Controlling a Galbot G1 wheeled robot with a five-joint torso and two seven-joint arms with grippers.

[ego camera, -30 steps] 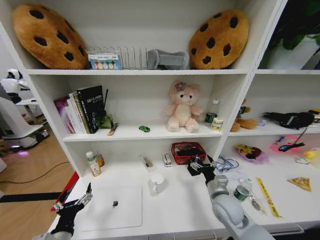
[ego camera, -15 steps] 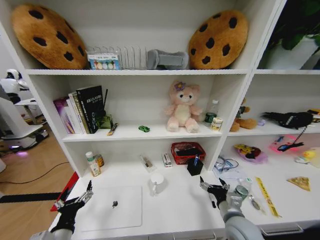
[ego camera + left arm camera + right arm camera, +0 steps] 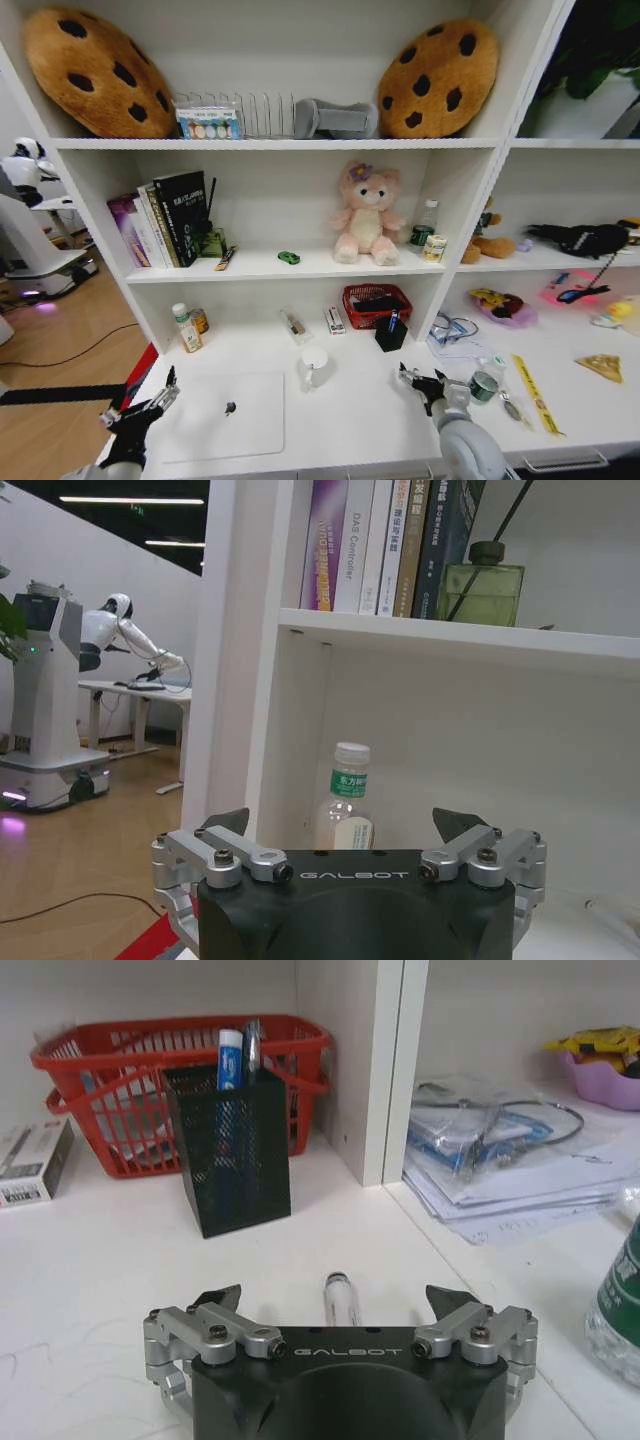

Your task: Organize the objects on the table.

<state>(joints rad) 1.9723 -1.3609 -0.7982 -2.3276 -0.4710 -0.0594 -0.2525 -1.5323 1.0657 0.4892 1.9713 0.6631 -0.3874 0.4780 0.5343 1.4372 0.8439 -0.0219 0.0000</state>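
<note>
Both tools are spread: right tool (image 3: 422, 381) over a white pen (image 3: 341, 1303) on the desk (image 3: 350, 410), left tool (image 3: 135, 408) beside the laptop (image 3: 225, 415).

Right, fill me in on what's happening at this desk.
The right gripper hovers open and empty over the white desk, a white pen lying between its fingers, short of the black mesh pen holder by the red basket. The left gripper waits open beside the silver laptop.

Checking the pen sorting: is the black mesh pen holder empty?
No, the black mesh pen holder has a blue pen standing in it.
</note>
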